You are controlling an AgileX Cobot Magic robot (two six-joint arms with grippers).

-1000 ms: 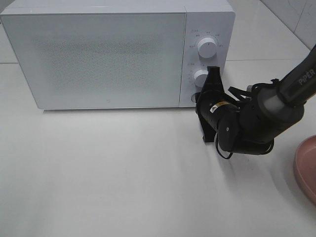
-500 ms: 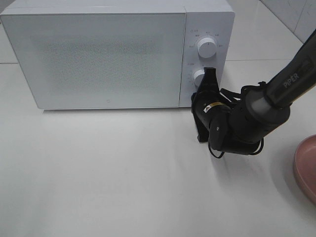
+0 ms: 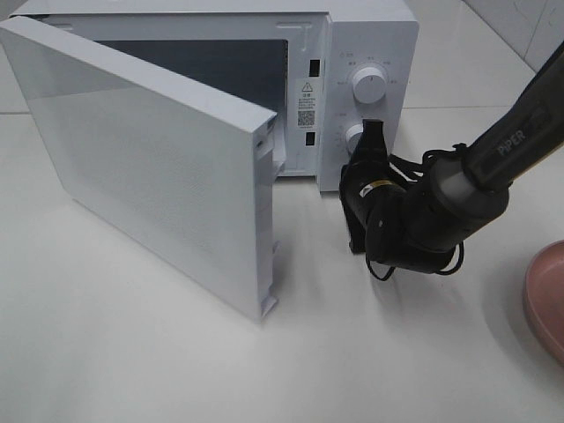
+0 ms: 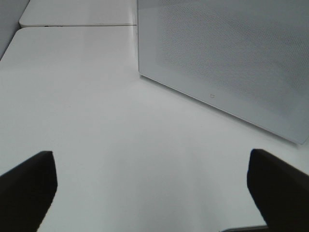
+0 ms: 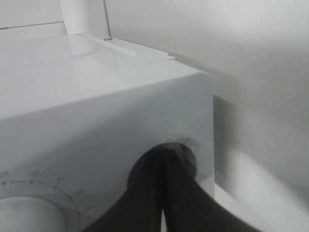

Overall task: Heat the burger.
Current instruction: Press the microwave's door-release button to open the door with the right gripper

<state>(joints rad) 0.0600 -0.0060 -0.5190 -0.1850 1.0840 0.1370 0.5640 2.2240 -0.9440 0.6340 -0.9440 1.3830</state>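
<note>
The burger is out of view in every frame. The white microwave stands at the back with its door swung out toward the front left, showing the dark cavity. My right gripper is shut, and its tips press the round button recess low on the control panel, below the two knobs. In the right wrist view the shut gripper sits in that recess. My left gripper is open and holds nothing, with its fingertips far apart over bare table, facing the door.
A pink plate pokes in at the right edge of the table. The open door reaches well out over the table's left middle. The black right arm crosses in front of the microwave's right side.
The microwave door has sprung open from fully closed. My right gripper has pushed a little further left into the control panel. The left gripper has stayed open.
</note>
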